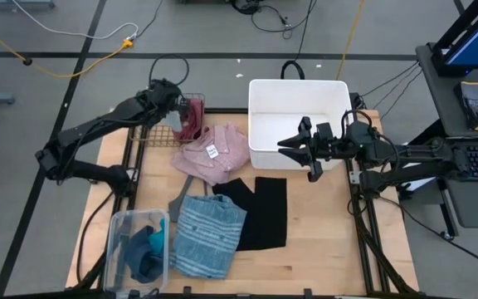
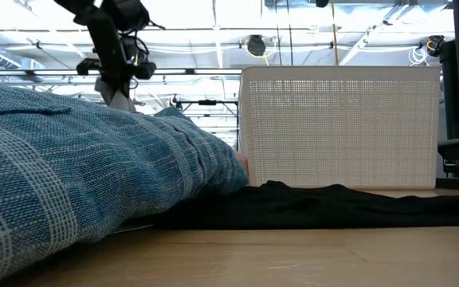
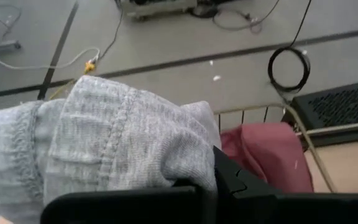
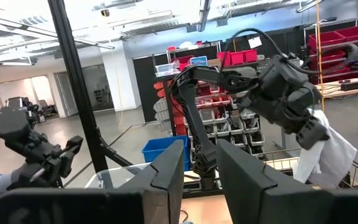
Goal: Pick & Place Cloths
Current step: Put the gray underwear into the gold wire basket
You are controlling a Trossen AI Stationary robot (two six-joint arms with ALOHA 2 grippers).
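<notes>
Mid-transfer: left gripper clamped on a grey cloth above the wire basket; next, releasing it there, right gripper waiting open over the white bin.

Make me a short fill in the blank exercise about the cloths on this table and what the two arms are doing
1. The left gripper holds a ____ cloth over the wire basket.
2. The right gripper hangs over the ____ bin, jaws open.
3. The pink shirt carries a white ____.
4. The teal pieces lie in a clear ____.

Missing words: grey; white; tag; container
</notes>
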